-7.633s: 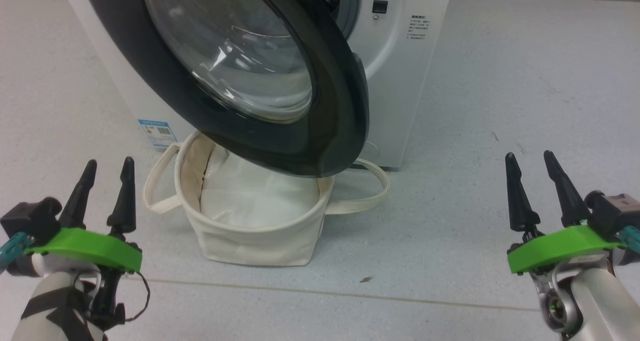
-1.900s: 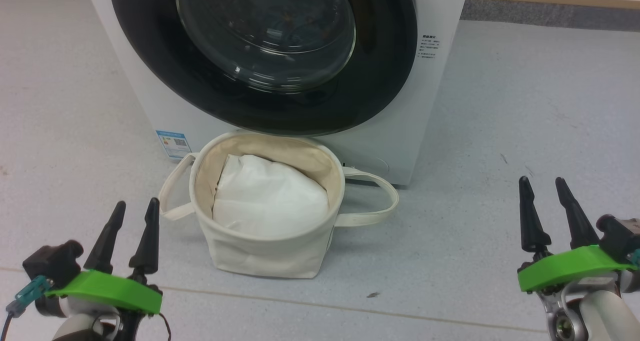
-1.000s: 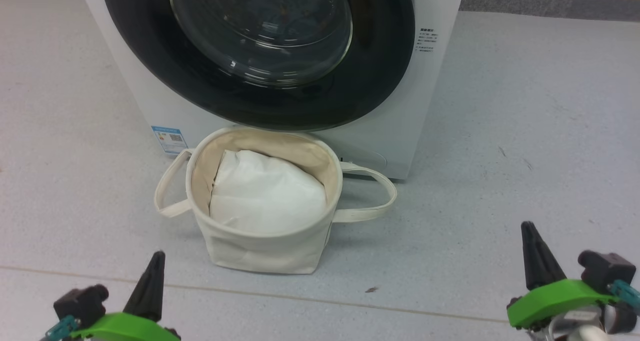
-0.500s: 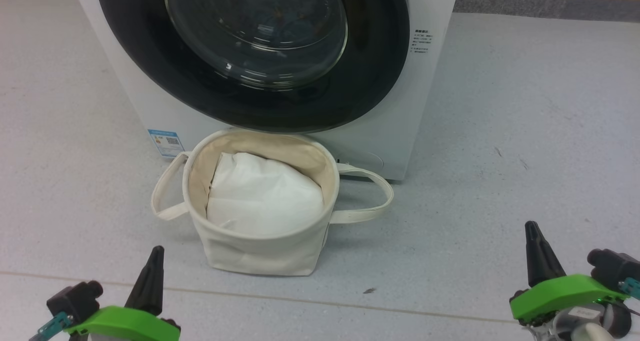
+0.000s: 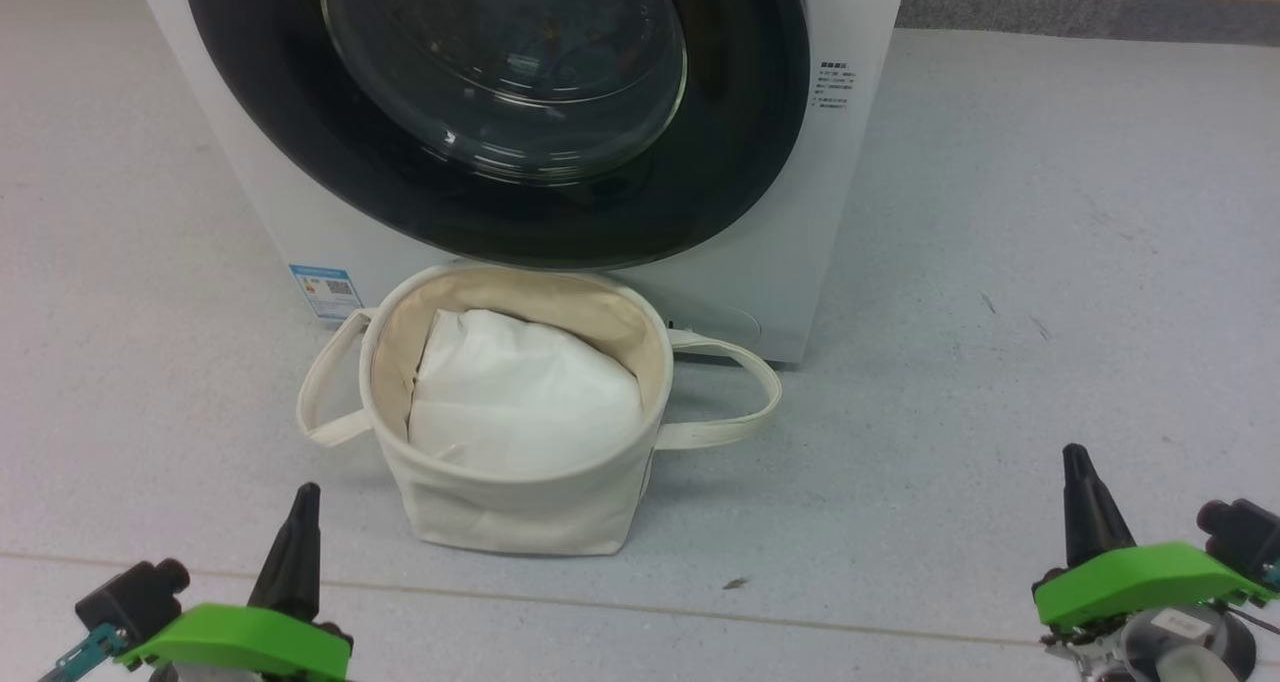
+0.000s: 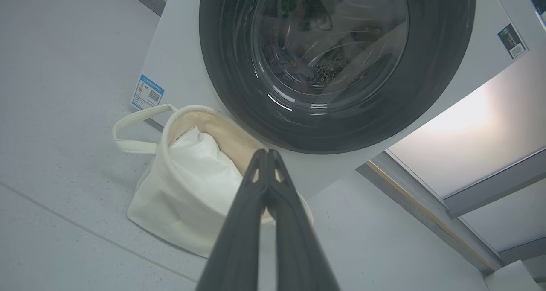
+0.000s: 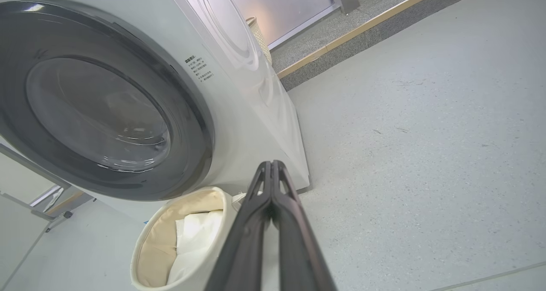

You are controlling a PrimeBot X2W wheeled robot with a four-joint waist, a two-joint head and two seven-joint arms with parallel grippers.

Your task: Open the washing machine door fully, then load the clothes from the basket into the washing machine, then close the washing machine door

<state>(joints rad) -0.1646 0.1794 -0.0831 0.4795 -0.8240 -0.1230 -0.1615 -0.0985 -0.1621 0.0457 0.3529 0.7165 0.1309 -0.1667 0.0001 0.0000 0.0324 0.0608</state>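
Through the glass of the shut washing machine door [image 6: 337, 60] the left wrist view shows blue-and-orange clothes [image 6: 283, 65], which the head view blurs to glare; the cream basket [image 5: 520, 512] holding white padding [image 5: 520, 402] stands at the door's 6 o'clock, and the left jaws and the right jaws are each pressed together, empty.

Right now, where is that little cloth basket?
In the head view the basket sits on the floor just left of centre, in front of the washing machine and below its closed round door.
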